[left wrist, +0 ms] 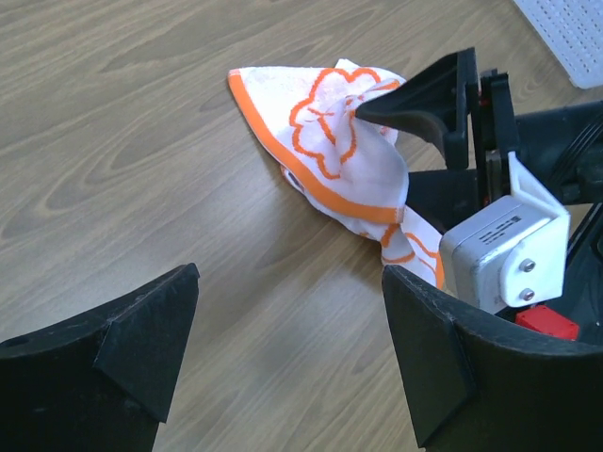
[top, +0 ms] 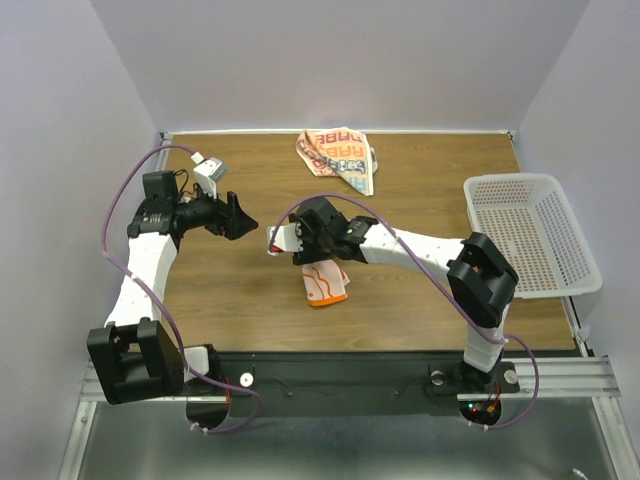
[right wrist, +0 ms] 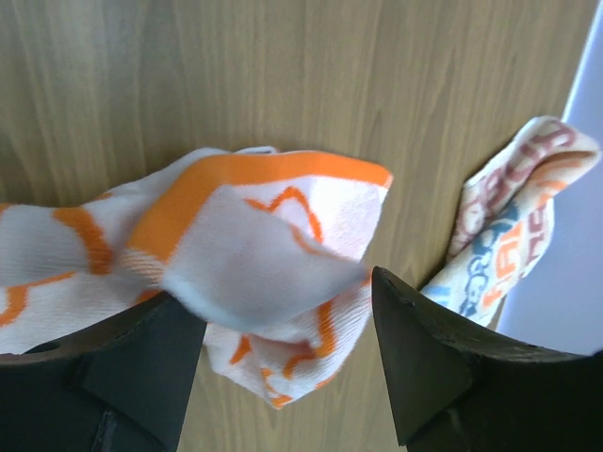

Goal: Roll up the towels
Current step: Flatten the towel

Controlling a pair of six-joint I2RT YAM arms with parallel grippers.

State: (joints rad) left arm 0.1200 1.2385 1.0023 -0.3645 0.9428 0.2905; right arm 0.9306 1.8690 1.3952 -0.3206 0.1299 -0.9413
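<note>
My left fingers are released. My right fingers stand around the towel; they do not grasp it. Its long axis points toward me.

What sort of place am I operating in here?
Probably a lab robot cell, not a home: a wood-grain table boxed in by plain walls, with a metal rail along its near edge.

The left arm and right arm are wearing white shells between blocky black joints, purple cables looping along each. Matte black wedge-shaped fingers are tipping them. A grey-white camera housing is showing two screws above a red block.
</note>
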